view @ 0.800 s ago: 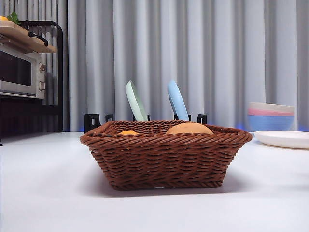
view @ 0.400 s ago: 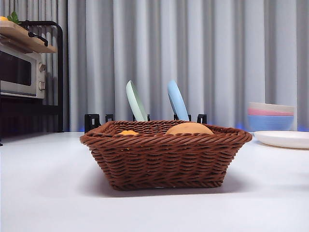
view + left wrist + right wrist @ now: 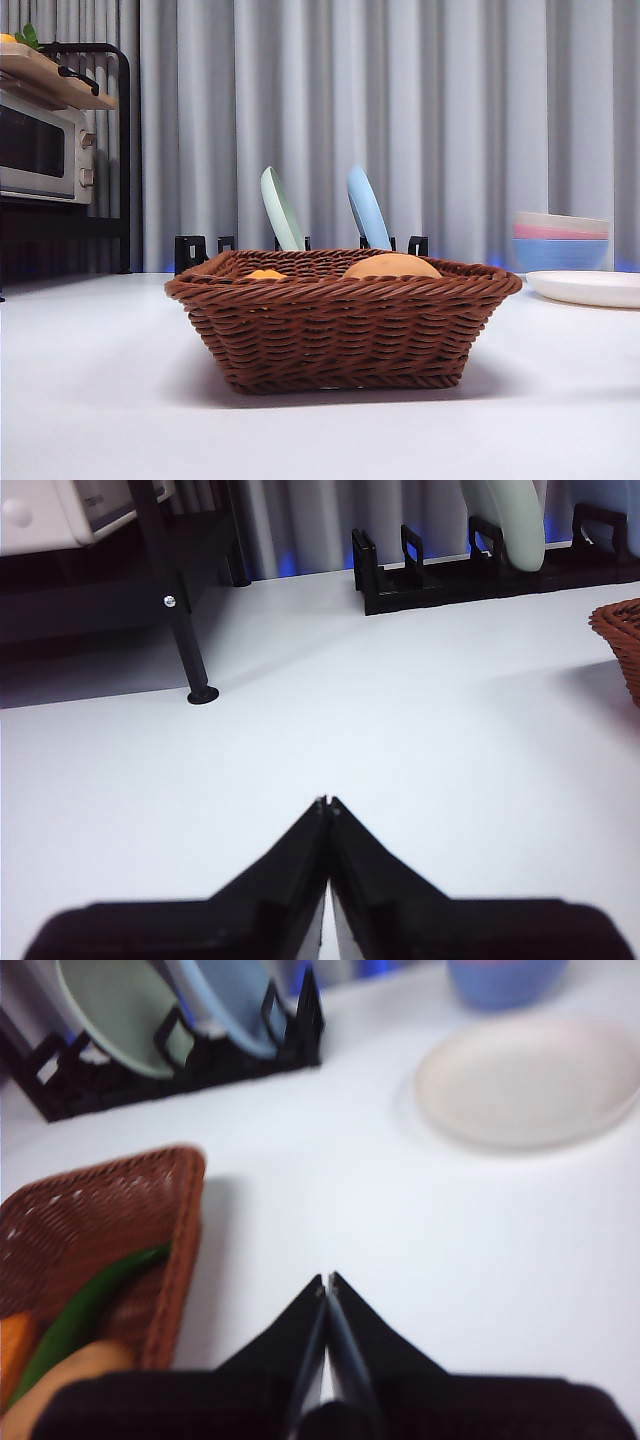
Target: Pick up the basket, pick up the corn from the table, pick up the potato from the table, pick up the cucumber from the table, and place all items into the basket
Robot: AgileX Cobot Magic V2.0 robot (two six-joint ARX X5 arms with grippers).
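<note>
A: Front view: white desk (image 3: 90, 400), brown wicker basket (image 3: 340, 325) sitting flat in the middle, nothing holding it.

B: Contents?

A: Potato (image 3: 391, 266) pokes above the rim, corn (image 3: 266, 274) just a sliver beside it. Right wrist view shows the cucumber (image 3: 85, 1310) lying along the basket's inner wall next to the other two. All three look loaded, so the task reads as finished.

B: Arms?

A: Left parked away, likely retracted since nothing's left on the desk to grab; right still moving. Left gripper (image 3: 327, 805) fingers pressed together, empty, over bare desk with only the basket's corner in its view. Right gripper (image 3: 326, 1282) fingers also pressed together, empty, just beside the basket's edge.

B: Background?

A: Dish rack (image 3: 300, 245) with two plates, white plate (image 3: 585, 288), stacked bowls (image 3: 560, 242).
</note>
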